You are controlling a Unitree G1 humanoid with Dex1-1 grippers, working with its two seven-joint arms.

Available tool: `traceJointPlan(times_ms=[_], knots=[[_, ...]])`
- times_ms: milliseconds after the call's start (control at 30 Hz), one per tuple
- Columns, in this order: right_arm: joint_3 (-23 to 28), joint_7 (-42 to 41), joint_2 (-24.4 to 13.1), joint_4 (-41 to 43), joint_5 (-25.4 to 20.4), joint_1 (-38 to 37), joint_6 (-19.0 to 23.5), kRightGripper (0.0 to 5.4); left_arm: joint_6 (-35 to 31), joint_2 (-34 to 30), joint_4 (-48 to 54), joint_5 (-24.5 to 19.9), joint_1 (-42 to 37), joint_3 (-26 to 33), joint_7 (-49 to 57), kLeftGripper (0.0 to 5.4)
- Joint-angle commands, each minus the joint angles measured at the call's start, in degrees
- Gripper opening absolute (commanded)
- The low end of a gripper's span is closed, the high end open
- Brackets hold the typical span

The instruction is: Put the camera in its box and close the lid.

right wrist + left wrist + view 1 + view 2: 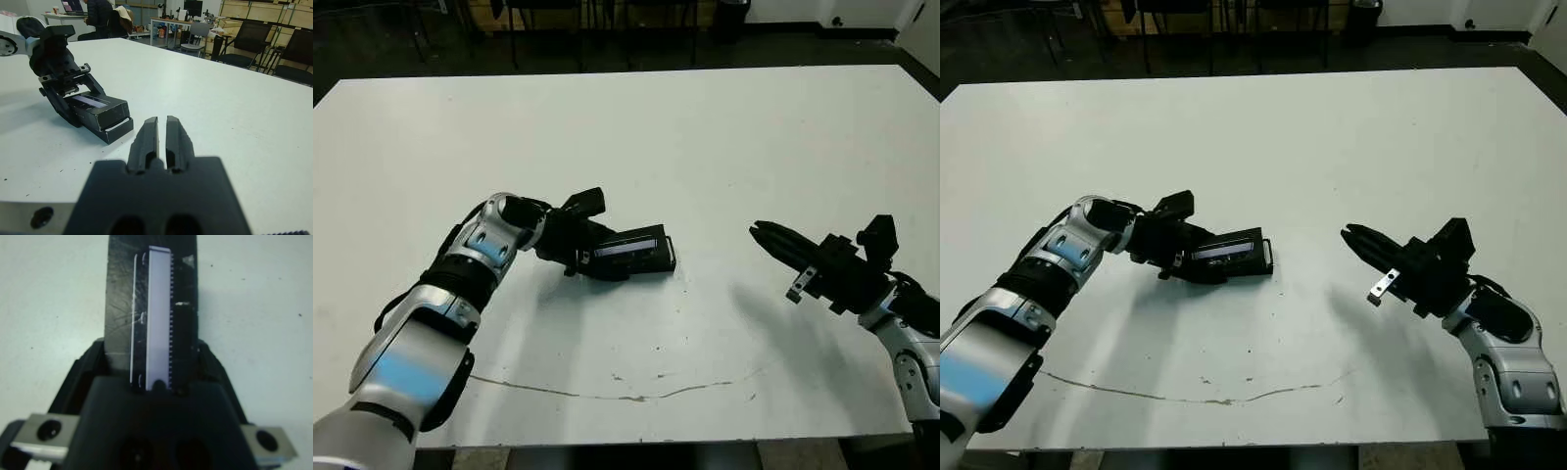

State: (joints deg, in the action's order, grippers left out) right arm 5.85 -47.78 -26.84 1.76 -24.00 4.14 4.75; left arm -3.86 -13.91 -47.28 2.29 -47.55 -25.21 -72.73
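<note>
The lid [631, 245], flat and black with a long pale strip, lies on top of the black box [117, 133] near the table's middle. The box's end sticks out from under it toward the right arm. My left gripper [592, 252] reaches in from the left and is shut on the lid's end, a finger on each long side. The strip [159, 318] runs straight ahead in the left wrist view. The camera is hidden. My right gripper [759, 232] hovers above the table to the right of the box, fingers [148, 134] shut with nothing between them.
The white table [705, 137] has a thin dark crack line [607, 394] near its front edge. Beyond the far edge stand chairs [244, 46], desks and a seated person [100, 14].
</note>
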Motion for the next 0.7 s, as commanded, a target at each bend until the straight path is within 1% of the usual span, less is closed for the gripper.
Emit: traceJointPlan(times_ms=[33,100,167,267,400,500,600,700], knots=[[0.1,-0.6,-0.4,-1.1,0.5,-0.4,-0.5,0.0,-3.6,2.8,-2.0,4.0,0.9,-4.3,-2.1,2.74],[0.1,-0.3,-0.4,-1.0,0.8,-0.7,-0.8,0.0,-4.7,3.8,-2.5,4.1,-0.2,-4.6,-2.5,2.74],[0.1,-0.5,-0.3,-0.9,1.0,-0.9,-1.6,0.0,-4.3,4.9,-3.2,4.0,-1.1,-4.9,-3.1,2.74],[0.0,-0.4,-0.7,-0.3,0.4,-1.2,-0.1,0.0,-4.7,6.7,-4.5,4.2,-2.4,-5.2,-4.0,2.74],[-0.1,0.7,-1.2,1.5,0.7,-1.9,1.8,0.0,-4.4,8.8,-6.4,4.2,-3.0,-5.0,-3.7,2.74],[0.1,0.0,-0.6,0.9,0.5,-2.1,0.7,0.0,-3.3,9.8,-7.7,4.3,-3.4,-5.1,-4.5,2.74],[0.0,0.0,-0.4,0.8,0.5,-2.1,0.5,0.0,-2.6,10.0,-8.6,4.7,-3.4,-5.3,-4.6,2.74],[0.1,-0.8,-0.1,-0.1,0.1,-2.0,-0.1,0.0,-2.9,10.2,-10.6,5.0,-3.8,-5.5,-5.9,2.74]])
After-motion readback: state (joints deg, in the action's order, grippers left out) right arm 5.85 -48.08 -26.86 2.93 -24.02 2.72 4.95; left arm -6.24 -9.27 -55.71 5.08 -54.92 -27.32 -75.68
